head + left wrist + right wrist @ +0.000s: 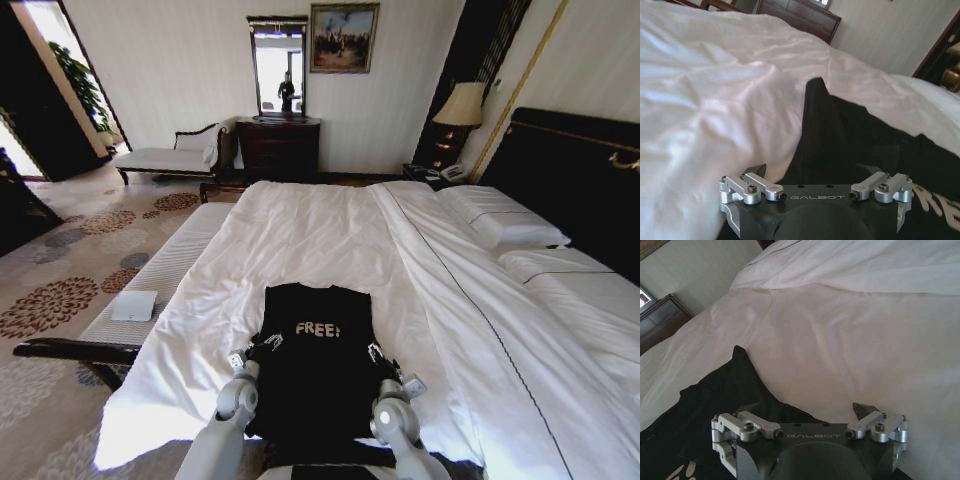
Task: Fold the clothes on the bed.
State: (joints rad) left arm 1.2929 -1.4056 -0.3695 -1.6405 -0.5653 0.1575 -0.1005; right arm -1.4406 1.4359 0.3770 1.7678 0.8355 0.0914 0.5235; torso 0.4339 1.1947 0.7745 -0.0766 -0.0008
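The clothes are one black T-shirt (pixel 315 370) with white "FREE!" lettering. It lies flat near the front edge of the bed (pixel 330 230), on the white sheet, and reads as a narrow rectangle with no sleeves sticking out. My left gripper (pixel 262 346) is at the shirt's left edge, level with the lettering, and my right gripper (pixel 378 352) is at its right edge. In the left wrist view the left gripper (pixel 812 172) stands open over the black fabric (pixel 850 140) beside white sheet. In the right wrist view the right gripper (pixel 805 410) is open over a shirt corner (pixel 740 375).
A white-cushioned bench (pixel 170 265) with a white pad (pixel 133 305) runs along the bed's left side. Pillows (pixel 505 225) and the dark headboard (pixel 570 175) are on the right. A dresser (pixel 278 148), a chaise (pixel 170 155) and a lamp (pixel 462 105) stand at the far wall.
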